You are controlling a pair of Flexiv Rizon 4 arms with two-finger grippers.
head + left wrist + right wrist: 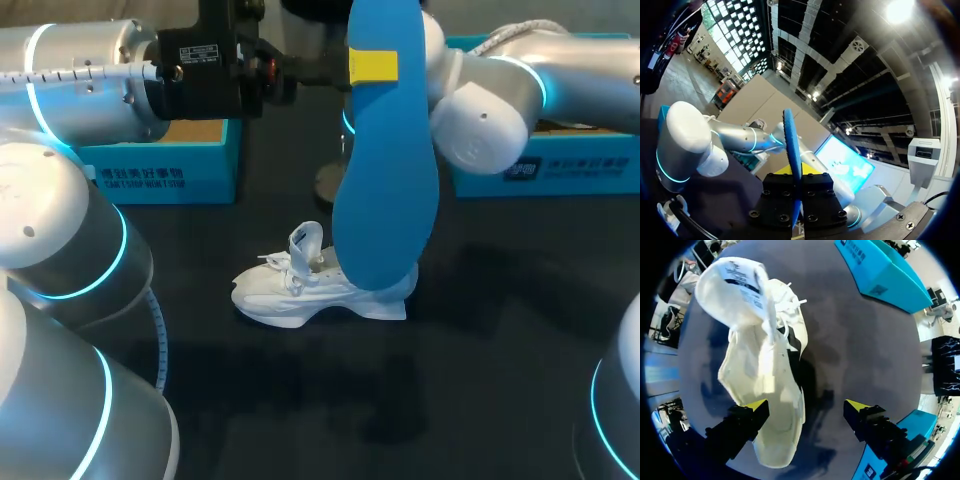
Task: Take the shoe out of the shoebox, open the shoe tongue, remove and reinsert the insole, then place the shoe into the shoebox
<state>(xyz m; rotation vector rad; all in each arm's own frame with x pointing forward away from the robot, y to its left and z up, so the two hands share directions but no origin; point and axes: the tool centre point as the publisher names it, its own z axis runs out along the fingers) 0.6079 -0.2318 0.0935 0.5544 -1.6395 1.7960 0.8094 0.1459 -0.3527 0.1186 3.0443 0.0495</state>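
A big blue insole [385, 170] hangs upright over the middle of the table, with my left gripper [372, 65] shut on its upper end. In the left wrist view the insole [791, 145] stands edge-on out of that gripper [796, 187]. Below it, a white shoe [320, 285] rests on the black table, tongue pulled up. My right arm [485, 120] comes in behind the insole, which hides its gripper in the head view. In the right wrist view the right gripper [807, 405] hovers open above the shoe [762, 380]; the raised tongue [735, 287] is ahead, and one fingertip [757, 405] is over the shoe's near end.
A teal shoebox [165, 165] stands at the back left, and a second teal box part [560, 175] at the back right. Both show in the right wrist view, one teal box [880, 267] ahead and the other teal box [892, 455] beside the gripper. A grey round part of my right arm shows behind the shoe.
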